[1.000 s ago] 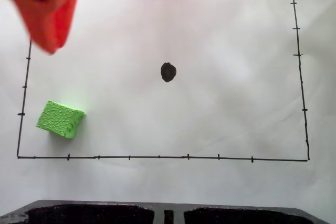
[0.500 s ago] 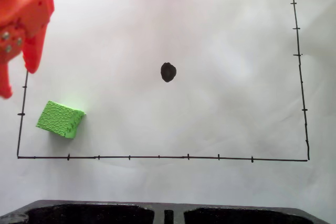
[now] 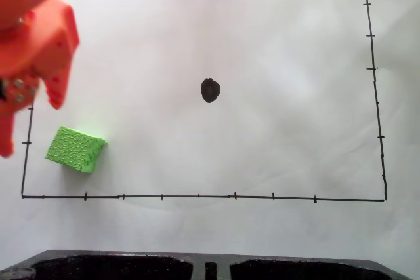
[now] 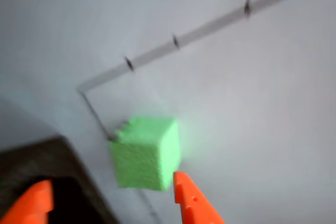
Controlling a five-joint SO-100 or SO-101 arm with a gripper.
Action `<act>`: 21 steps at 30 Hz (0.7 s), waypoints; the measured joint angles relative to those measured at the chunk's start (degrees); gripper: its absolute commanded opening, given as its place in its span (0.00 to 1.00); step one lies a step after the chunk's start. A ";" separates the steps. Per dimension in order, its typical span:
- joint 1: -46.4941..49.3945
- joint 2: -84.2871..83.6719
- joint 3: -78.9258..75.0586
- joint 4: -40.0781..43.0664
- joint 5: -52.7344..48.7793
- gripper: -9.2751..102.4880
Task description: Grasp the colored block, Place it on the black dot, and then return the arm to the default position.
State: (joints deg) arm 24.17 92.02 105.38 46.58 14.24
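Orange gripper spread wide, holding nothing, hangs above the green block to straddle it; black dot sits well off to its side.

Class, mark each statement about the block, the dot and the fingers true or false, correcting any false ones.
1. The block sits on the dot. False: it lies apart, near the lower left corner in the fixed view.
2. The fingers are spread open. True.
3. The gripper holds the block. False: the block rests on the paper, ungrasped.
4. The dot is bare. True.
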 measured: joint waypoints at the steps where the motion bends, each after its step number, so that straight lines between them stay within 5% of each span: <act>1: -0.26 -0.70 -0.18 0.00 0.09 0.39; 21: -2.99 -12.13 -5.62 0.18 0.26 0.40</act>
State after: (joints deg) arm 21.18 79.89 99.76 46.76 14.50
